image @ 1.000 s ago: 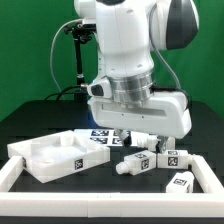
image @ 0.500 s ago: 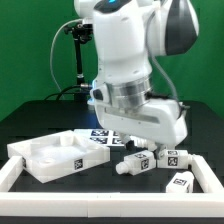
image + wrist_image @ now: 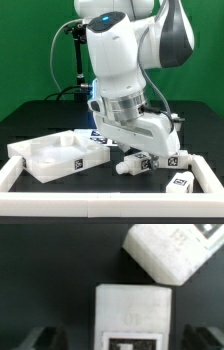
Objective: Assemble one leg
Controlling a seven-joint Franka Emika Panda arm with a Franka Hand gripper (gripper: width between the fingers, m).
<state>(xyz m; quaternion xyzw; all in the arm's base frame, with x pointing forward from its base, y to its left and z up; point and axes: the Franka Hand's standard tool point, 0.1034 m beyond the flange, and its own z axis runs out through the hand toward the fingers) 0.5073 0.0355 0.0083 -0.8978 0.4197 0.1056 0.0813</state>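
Observation:
Several white legs with tags lie on the black table at the exterior view's right: one (image 3: 133, 166) below the hand, one (image 3: 181, 181) near the front frame edge, and one (image 3: 172, 158) partly hidden behind the hand. My gripper (image 3: 150, 150) is low over them. In the wrist view a leg (image 3: 131, 308) lies between the two dark fingers (image 3: 45, 337), with a dark gap on each side. The gripper (image 3: 125, 339) is open and straddles it without touching it. Another leg (image 3: 172, 251) lies tilted just beyond.
The large white tabletop slab (image 3: 52, 155) lies at the exterior view's left, inside the white border frame (image 3: 20, 170). The marker board (image 3: 100, 138) lies behind the slab. A dark stand (image 3: 75, 55) rises at the back.
The arm has turned and come down toward the legs at the exterior view's right. The hand now sits lower and covers more of them. The legs and slab have not moved.

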